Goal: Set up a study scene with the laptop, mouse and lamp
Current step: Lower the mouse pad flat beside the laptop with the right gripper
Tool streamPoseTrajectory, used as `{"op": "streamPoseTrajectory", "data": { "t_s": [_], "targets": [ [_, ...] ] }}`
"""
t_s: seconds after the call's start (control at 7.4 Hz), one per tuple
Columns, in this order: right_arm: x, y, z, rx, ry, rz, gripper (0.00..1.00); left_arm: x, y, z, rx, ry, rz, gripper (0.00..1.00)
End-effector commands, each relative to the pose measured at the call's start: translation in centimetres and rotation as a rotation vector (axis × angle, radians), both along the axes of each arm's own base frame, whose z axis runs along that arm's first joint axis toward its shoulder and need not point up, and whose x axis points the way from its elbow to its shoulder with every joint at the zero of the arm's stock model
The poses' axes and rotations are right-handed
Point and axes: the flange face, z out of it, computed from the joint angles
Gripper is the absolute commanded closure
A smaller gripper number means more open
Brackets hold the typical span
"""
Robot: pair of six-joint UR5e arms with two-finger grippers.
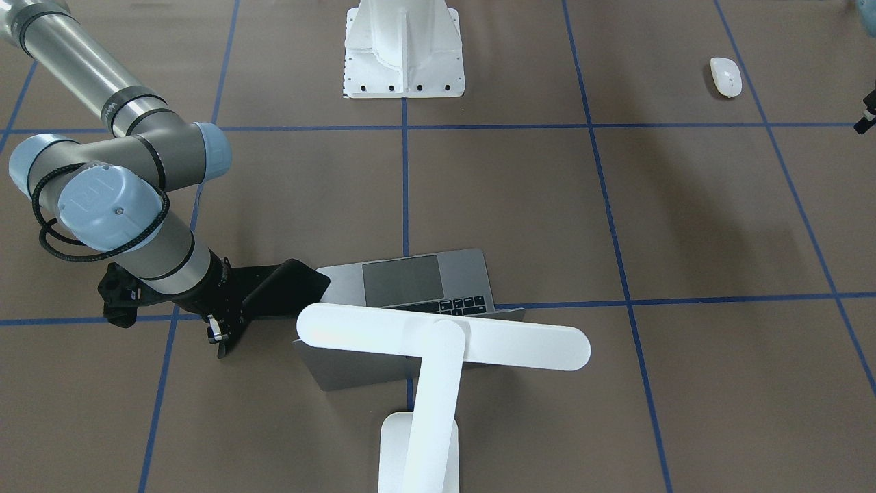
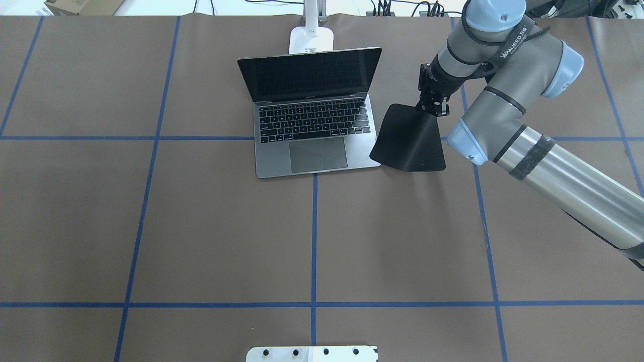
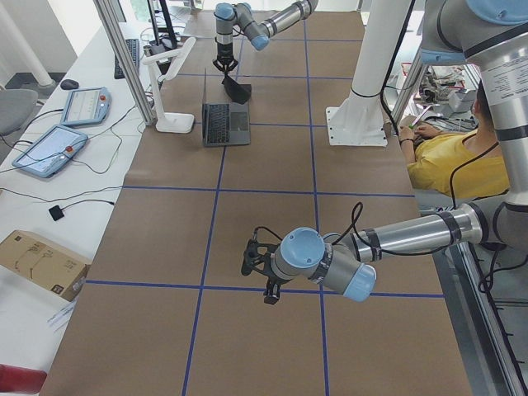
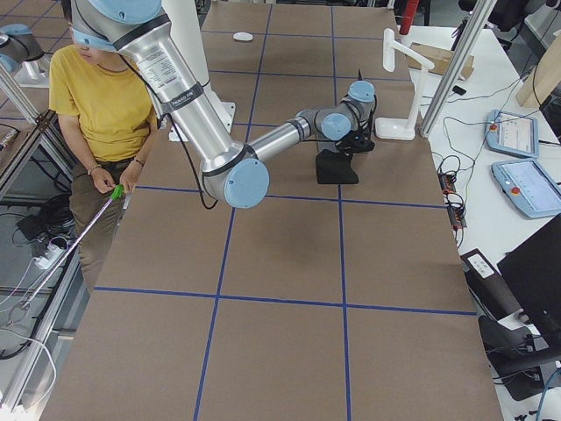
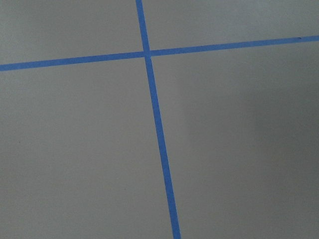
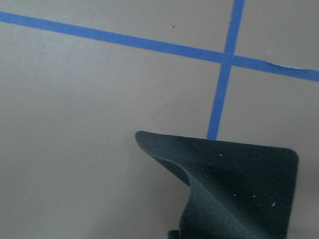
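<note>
The open grey laptop stands at the far middle of the table, its screen facing the robot. The white lamp stands right behind it, with its bar head over the lid and its base at the table's far edge. The white mouse lies alone near the robot's left side and is out of the overhead view. My right gripper is shut on one edge of a flat black mat. The mat hangs curved, its low edge by the laptop's right side. My left gripper hovers low over bare table; it is open.
The white robot pedestal stands at the robot's side of the table. An operator in yellow sits beside it. Control tablets lie on a bench past the table's far edge. Blue tape lines grid the brown surface.
</note>
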Motion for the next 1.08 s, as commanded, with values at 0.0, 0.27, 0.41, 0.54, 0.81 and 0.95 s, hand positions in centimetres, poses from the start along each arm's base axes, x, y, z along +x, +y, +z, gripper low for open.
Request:
{"op": "streamPoseTrajectory", "data": {
  "t_s": [0.0,0.27,0.41,0.54,0.81,0.95],
  "targets": [
    [-1.9,-0.3,-1.1,0.023,0.006,0.004,1.0,0.0,0.1,0.1,-0.003,0.0,0.0,0.0],
    [-4.0,0.1,-0.3,0.065,-0.006,-0.003,1.0,0.0,0.1,0.4,-0.009,0.0,0.0,0.0],
    [-3.9,0.1,0.3,0.059,0.0,-0.004,0.97,0.0,0.1,0.5,-0.01,0.0,0.0,0.0],
    [-3.7,0.2,1.3,0.056,0.009,-0.008,0.39,0.0,0.1,0.6,-0.012,-0.001,0.0,0.0],
    [-3.5,0.6,2.5,0.072,0.021,-0.029,0.0,0.0,0.2,0.7,-0.014,-0.001,0.0,0.0],
    [-3.4,0.7,2.6,0.075,0.021,-0.032,0.0,0.0,0.2,0.7,-0.014,-0.001,0.0,0.0]
  ]
}}
